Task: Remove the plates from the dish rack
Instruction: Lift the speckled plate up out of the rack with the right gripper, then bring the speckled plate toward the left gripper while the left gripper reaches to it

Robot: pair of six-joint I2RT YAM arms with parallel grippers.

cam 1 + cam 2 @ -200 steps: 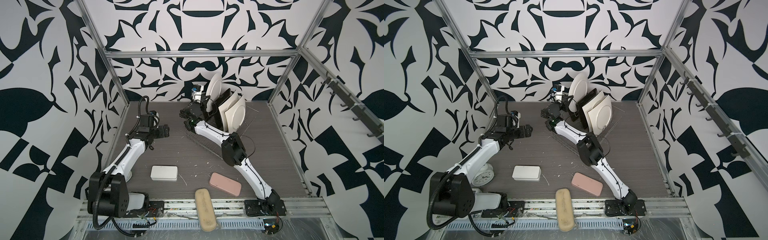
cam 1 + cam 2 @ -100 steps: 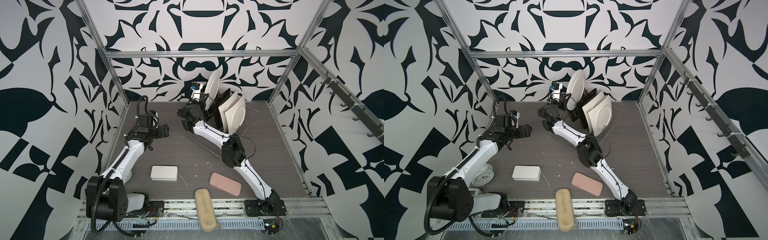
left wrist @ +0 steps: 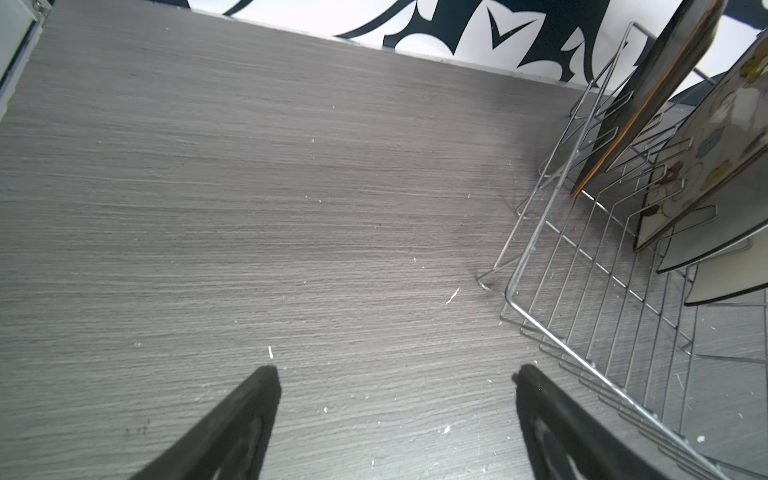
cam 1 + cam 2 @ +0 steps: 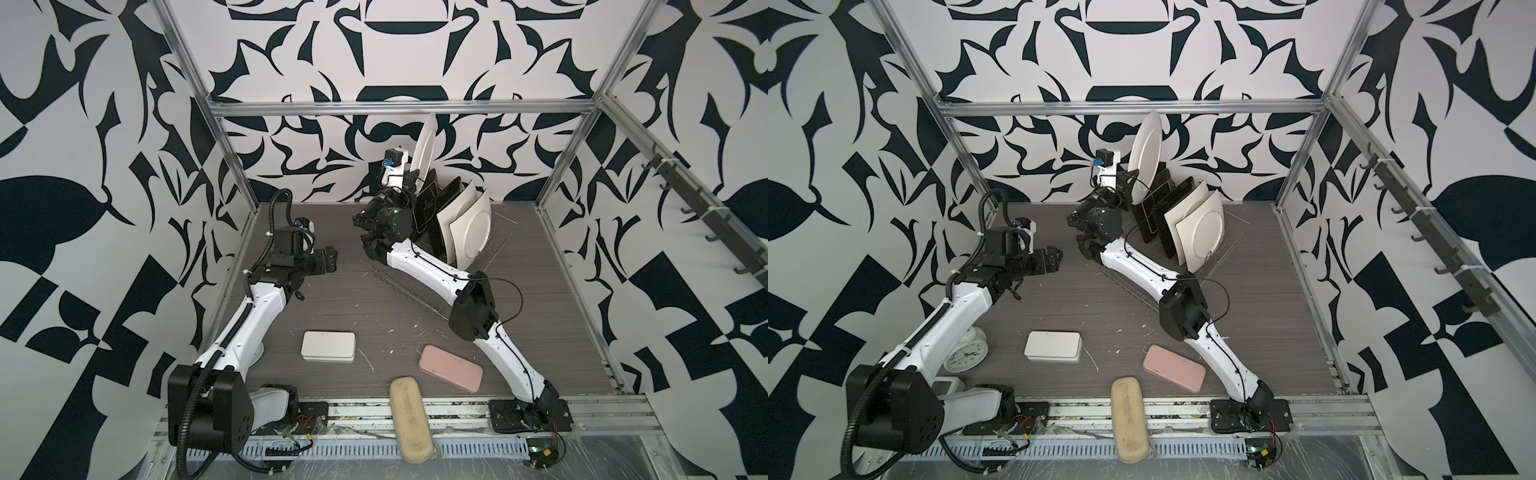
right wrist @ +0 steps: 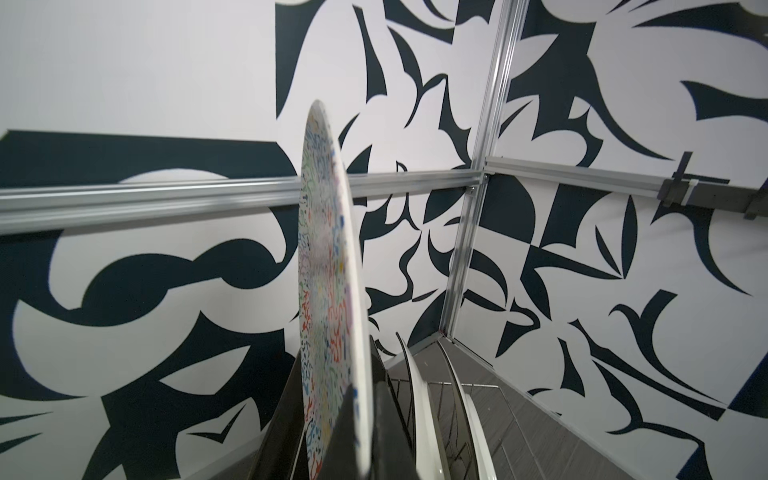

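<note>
Right claw is clamped on the lower rim of the round plate, one finger on each face. The squiggle-patterned face shows in my wrist view and the plain white back in both top views. I hold the plate on edge, nearly upright, at the far side of the scene, its top well above the other plates. I cannot tell whether its lower edge is clear of the prongs. The dish rack lies on the table right of centre, running from near-left to far-right under my right arm. Four plates stand in its far part: two black square plates just right of the round one, then two white-backed square plates leaning beside them. Left claw is spread wide and holds nothing. It hovers over bare tabletop to the left of the rack, apart from it. Near side of the table: white tin, pink case, beige case.
</note>
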